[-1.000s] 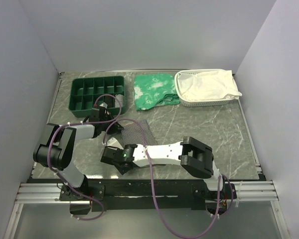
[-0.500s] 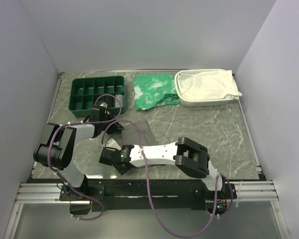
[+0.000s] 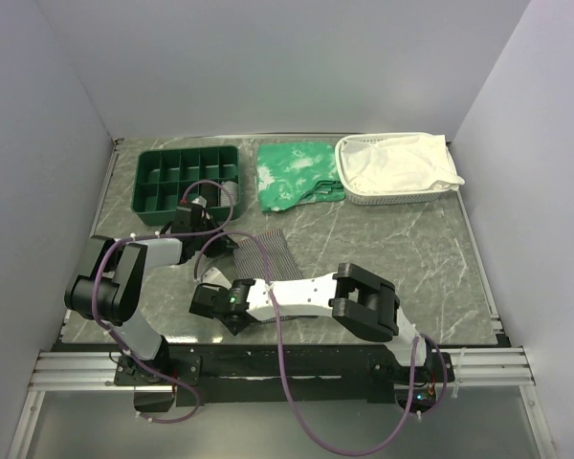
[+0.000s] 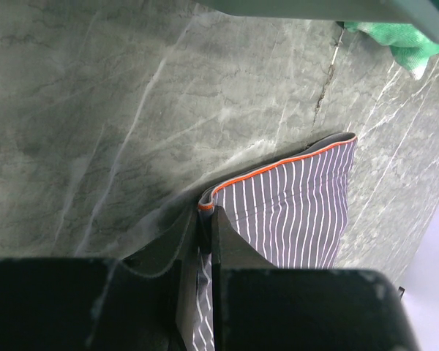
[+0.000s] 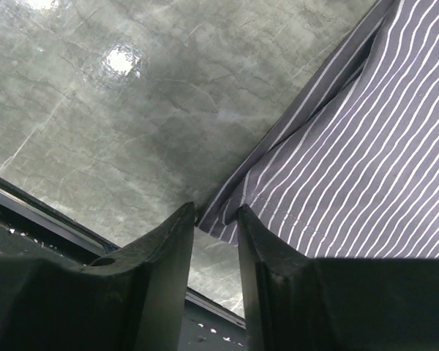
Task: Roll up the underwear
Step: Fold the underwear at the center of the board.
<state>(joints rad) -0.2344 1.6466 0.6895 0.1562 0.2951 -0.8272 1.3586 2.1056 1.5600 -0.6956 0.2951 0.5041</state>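
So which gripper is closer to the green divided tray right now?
Left. The left gripper is just in front of the green tray, shut on the underwear's orange-trimmed edge; the right gripper is farther off, at the underwear's near corner.

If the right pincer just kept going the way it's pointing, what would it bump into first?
Most likely the near corner of the striped underwear, which lies just ahead of the gap in the open right pincer, with the table right beneath it. Depth is hard to judge here.
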